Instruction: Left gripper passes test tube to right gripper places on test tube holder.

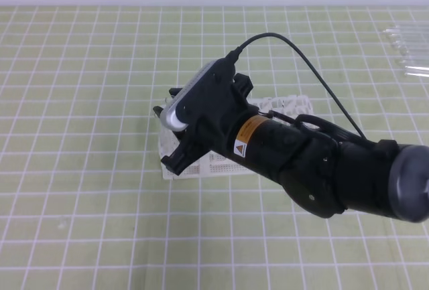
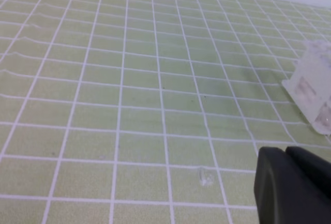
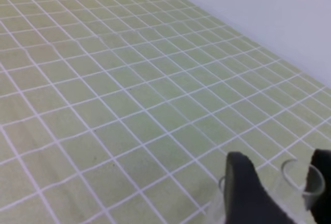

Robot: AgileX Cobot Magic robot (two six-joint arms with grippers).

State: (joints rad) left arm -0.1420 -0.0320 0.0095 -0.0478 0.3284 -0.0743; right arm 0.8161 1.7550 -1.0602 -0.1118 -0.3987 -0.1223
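Note:
My right gripper (image 1: 166,139) reaches in from the right and hangs over the left end of the white test tube holder (image 1: 216,164). In the right wrist view its black fingers (image 3: 243,188) stand apart, with the clear rimmed mouth of the test tube (image 3: 302,180) between them, close to the right finger and clear of the left one. The high view hides the tube behind the wrist. My left gripper (image 2: 289,182) shows only in its own view, low over the mat, fingers together and holding nothing. The holder (image 2: 313,92) lies to its right.
A bundle of other clear tubes (image 1: 409,49) lies at the far right back of the green gridded mat (image 1: 80,102). A black cable (image 1: 301,62) loops up behind the right wrist. A pale wall runs along the back edge.

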